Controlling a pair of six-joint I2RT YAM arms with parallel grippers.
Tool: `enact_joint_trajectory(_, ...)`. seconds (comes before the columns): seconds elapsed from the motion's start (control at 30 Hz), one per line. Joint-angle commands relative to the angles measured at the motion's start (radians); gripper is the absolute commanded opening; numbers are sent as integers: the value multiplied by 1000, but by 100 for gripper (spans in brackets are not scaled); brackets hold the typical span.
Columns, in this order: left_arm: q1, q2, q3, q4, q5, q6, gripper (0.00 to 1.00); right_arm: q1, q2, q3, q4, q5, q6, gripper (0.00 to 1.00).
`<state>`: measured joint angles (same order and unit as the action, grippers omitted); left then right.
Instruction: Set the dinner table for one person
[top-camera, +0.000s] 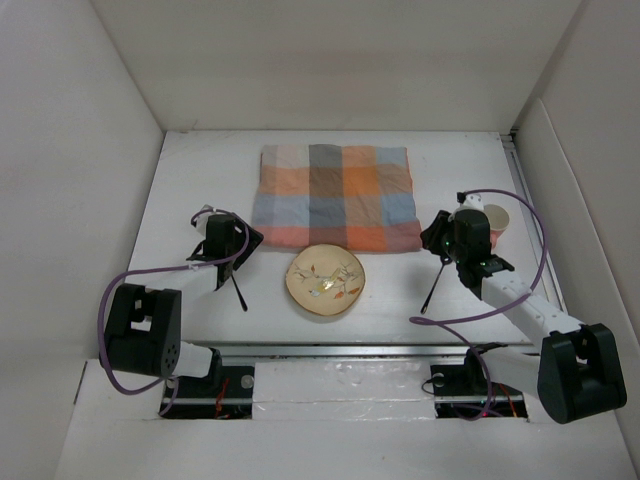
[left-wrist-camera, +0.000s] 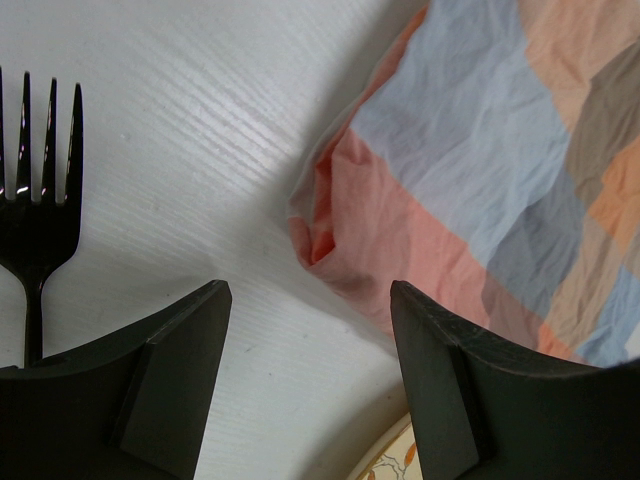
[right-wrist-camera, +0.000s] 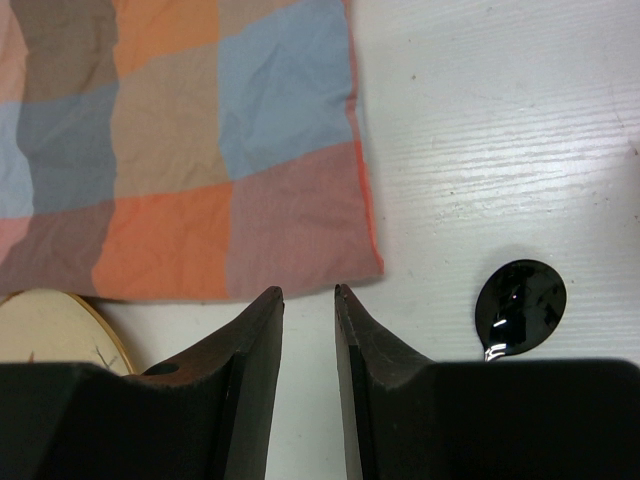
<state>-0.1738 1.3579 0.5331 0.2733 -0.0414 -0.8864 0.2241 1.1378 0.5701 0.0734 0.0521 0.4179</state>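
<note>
The white dinner table (top-camera: 190, 180) carries an orange, blue and grey checkered cloth (top-camera: 335, 195) at the back centre. A cream plate with a floral pattern (top-camera: 325, 281) lies just in front of the cloth. A black fork (top-camera: 238, 290) lies left of the plate and a black spoon (top-camera: 432, 290) right of it. My left gripper (left-wrist-camera: 305, 300) is open and empty over the table by the cloth's crumpled near-left corner (left-wrist-camera: 330, 235), with the fork's tines (left-wrist-camera: 40, 200) to its left. My right gripper (right-wrist-camera: 308, 295) is empty with only a narrow gap, just short of the cloth's near-right corner (right-wrist-camera: 300, 240). The spoon bowl (right-wrist-camera: 520, 305) is to its right.
A pink cup (top-camera: 497, 218) stands at the right, behind my right wrist. White walls enclose the table on the left, back and right. The plate's rim shows in the left wrist view (left-wrist-camera: 385, 465) and in the right wrist view (right-wrist-camera: 50, 330). Purple cables loop beside both arms.
</note>
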Motion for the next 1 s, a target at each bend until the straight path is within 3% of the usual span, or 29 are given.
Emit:
enact_joint_trajectory(0.0, 3, 33, -13, 52, 11, -34, 61, 9, -38, -15, 57, -9, 16, 35)
enact_joint_trajectory(0.13, -6, 95, 19, 128, 17, -95, 59, 9, -7, -32, 74, -5, 33, 45)
enact_joint_trajectory(0.23, -15, 142, 63, 130, 0, -105, 51, 9, 11, -32, 75, -6, 59, 51)
enact_joint_trajectory(0.3, -15, 181, 87, 147, -2, -114, 40, 9, 46, -29, 83, -8, 84, 53)
enact_joint_trajectory(0.33, -15, 191, 100, 159, 8, -114, 28, 9, 60, -29, 95, -12, 94, 54)
enact_joint_trajectory(0.37, -15, 214, 105, 164, 17, -118, 10, 9, 95, -21, 98, -14, 107, 56)
enact_joint_trajectory(0.43, -15, 230, 117, 167, 26, -125, 0, 0, 131, -9, 114, -37, 140, 56)
enact_joint_trajectory(0.8, -26, 122, 39, 230, -14, -131, 0, -29, 352, 19, 272, -141, 338, 59)
enact_joint_trajectory(0.97, -26, 92, 28, 234, -15, -123, 0, -29, 413, 28, 324, -104, 453, 58)
